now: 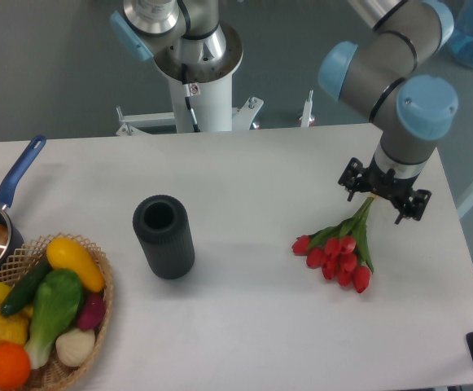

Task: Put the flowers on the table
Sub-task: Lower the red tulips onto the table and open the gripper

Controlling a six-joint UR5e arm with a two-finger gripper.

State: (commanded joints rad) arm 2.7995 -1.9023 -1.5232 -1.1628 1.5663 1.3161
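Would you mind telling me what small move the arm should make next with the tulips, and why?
Probably lift the open claw away. The flowers seem to have their red buds already lying on the table, with the stem ends loose by the open claw, so lifting away should leave the bunch lying flat.

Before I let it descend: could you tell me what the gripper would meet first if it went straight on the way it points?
Probably the table: the gripper points down, open by the flowers' stems. Depth is unclear.
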